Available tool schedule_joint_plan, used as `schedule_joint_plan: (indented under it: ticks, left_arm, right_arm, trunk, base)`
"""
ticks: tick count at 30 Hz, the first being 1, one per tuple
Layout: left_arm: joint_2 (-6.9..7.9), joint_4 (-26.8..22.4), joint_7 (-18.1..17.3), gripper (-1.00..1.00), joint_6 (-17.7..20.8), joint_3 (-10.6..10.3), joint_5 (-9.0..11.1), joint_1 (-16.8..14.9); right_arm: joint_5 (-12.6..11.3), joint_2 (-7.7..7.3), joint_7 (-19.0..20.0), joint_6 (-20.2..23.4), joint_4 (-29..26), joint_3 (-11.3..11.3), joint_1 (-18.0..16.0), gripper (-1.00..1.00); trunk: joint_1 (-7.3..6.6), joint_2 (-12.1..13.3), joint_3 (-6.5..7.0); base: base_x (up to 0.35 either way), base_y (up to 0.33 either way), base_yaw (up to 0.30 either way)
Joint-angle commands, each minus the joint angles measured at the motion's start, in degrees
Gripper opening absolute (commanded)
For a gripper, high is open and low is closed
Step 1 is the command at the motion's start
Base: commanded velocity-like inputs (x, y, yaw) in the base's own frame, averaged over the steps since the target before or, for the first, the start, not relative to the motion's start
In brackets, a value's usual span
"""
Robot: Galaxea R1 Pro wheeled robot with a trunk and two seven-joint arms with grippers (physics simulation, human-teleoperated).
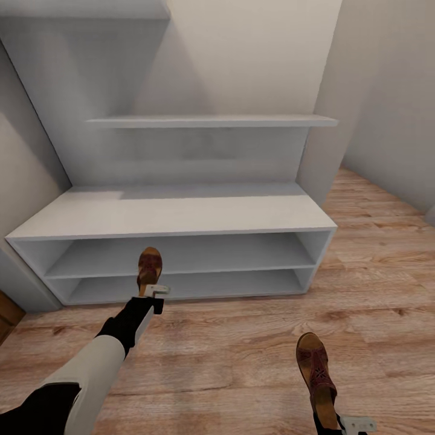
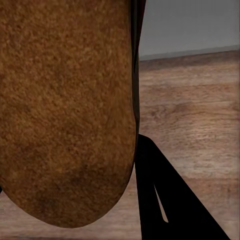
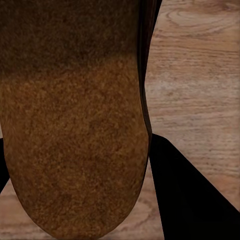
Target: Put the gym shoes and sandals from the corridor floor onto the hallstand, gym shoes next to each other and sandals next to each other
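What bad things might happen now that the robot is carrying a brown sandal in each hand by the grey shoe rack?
The left gripper pinches its brown leather sandal only at the heel, so it might slip onto the wood-plank floor. The low shelf slots of the light grey hallstand look tight; the sandal could bump an edge. The right gripper's sandal might end up apart from the first.

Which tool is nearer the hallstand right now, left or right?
Left. The left tool, holding a sandal, is right in front of the hallstand's lower shelf slots. The right tool, holding the other sandal, hangs back over the corridor floor.
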Motion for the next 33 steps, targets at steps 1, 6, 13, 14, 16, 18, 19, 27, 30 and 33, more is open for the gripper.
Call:
schedule_joint_plan:
  ticks: [1,6,13,14,16,18,19,27,30,33]
  left_arm:
    - [-0.04,-0.1,-0.2,-1.0,0.7,0.2,-0.7,-0.1]
    - [-0.03,-0.1,-0.3,-1.0,1.4,0.2,-0.7,0.0]
    - [-0.14,-0.4,-0.3,-1.0,4.7,0.2,-0.6,-0.7]
    - [-0.13,-0.7,-0.3,-1.0,5.7,0.2,-0.6,-1.0]
    - [-0.12,-1.1,-0.3,-1.0,7.1,0.2,-0.6,-1.4]
    - [-0.12,-1.6,-0.3,-1.0,8.2,0.2,-0.6,-1.6]
    - [-0.11,-1.8,-0.3,-1.0,8.4,0.2,-0.6,-1.7]
    - [-0.09,-3.6,-0.3,-1.0,9.4,0.6,-0.5,-1.6]
    - [-0.01,-3.6,-0.3,-1.0,9.5,0.7,-0.5,-1.5]
    - [0.03,-3.7,-0.3,-1.0,9.5,0.8,-0.5,-1.4]
  right_arm:
    - [0.2,0.05,0.5,-0.1,0.0,-0.5,0.0,-1.0]
    - [0.2,0.05,0.5,-0.1,0.0,-0.5,0.0,-1.0]
    - [0.2,0.05,0.5,-0.1,-0.1,-0.5,0.0,-1.0]
    - [0.2,0.05,0.5,-0.1,-0.1,-0.5,0.0,-1.0]
    - [0.2,0.05,0.5,-0.1,-0.1,-0.5,0.0,-1.0]
    - [0.2,0.05,0.5,-0.1,-0.1,-0.5,0.0,-1.0]
    - [0.2,0.05,0.5,-0.1,-0.1,-0.5,0.0,-1.0]
    - [0.1,-0.05,0.5,-0.1,-0.1,-0.5,0.0,-1.0]
    - [0.1,-0.1,0.5,-0.1,-0.1,-0.5,0.0,-1.0]
    - [0.1,-0.12,0.5,-0.2,-0.1,-0.5,0.0,-1.0]
  trunk:
    - [-0.01,0.0,-0.05]
    - [-0.01,0.0,-0.05]
    - [-0.01,0.0,-0.05]
    - [-0.01,0.0,-0.05]
    - [-0.01,0.0,-0.05]
    - [-0.01,0.0,-0.05]
    - [-0.01,0.0,-0.05]
    - [-0.01,0.0,-0.05]
    - [-0.01,0.0,-0.05]
    - [-0.01,0.0,-0.05]
  base:
    - [0.0,0.0,0.0]
    - [0.0,0.0,0.0]
    - [0.071,0.0,0.0]
    - [0.108,0.0,0.0]
    - [0.062,0.0,0.0]
    - [0.032,0.0,0.0]
    - [0.023,0.0,0.0]
    - [0.049,0.002,0.0]
    - [0.226,0.059,0.0]
    - [0.21,0.076,0.0]
